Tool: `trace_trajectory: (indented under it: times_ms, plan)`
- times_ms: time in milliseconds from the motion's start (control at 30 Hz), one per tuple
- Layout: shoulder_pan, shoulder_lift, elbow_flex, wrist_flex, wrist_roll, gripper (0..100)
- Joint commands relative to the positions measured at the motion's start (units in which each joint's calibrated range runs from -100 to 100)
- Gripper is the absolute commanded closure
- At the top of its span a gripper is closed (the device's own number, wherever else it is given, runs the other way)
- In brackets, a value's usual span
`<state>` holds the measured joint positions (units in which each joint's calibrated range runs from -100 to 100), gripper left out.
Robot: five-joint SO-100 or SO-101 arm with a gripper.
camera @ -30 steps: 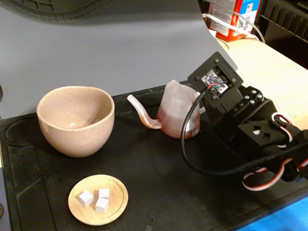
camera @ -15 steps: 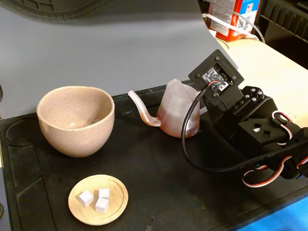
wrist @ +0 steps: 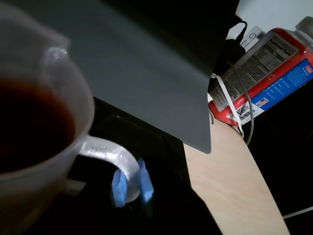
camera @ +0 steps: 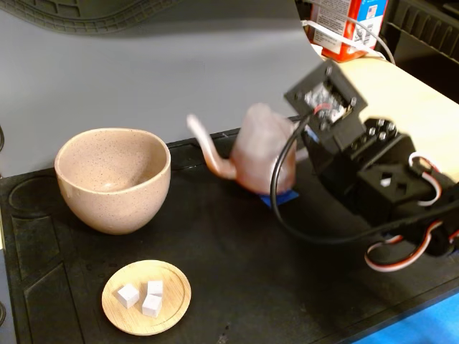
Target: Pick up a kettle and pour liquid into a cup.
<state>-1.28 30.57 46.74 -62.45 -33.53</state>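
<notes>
My blue-padded jaws (wrist: 131, 182) pinch the loop handle of the translucent pinkish ribbed plastic kettle (camera: 262, 154), lifted right of the speckled beige ceramic cup (camera: 112, 179); that thin grip could let it swing, sloshing dark liquid (wrist: 29, 125).

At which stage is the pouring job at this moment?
Done: the jaws are shut on the kettle's loop handle. In hand: the kettle looks raised off the mat and motion-blurred, dark liquid inside. Left: carrying it to the cup, which looks empty, and pouring.
</notes>
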Motion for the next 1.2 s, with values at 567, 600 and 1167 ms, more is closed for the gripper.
trace_trajectory:
  times_ms: [567, 600, 1167]
  plan:
    - [-5.8, -33.3, 9.9, 14.9, 1.3, 99]
    - [-5.8, -33.2, 10.0, 14.9, 2.0, 99]
    - [-6.5, -33.7, 6.1, 14.9, 12.1, 99]
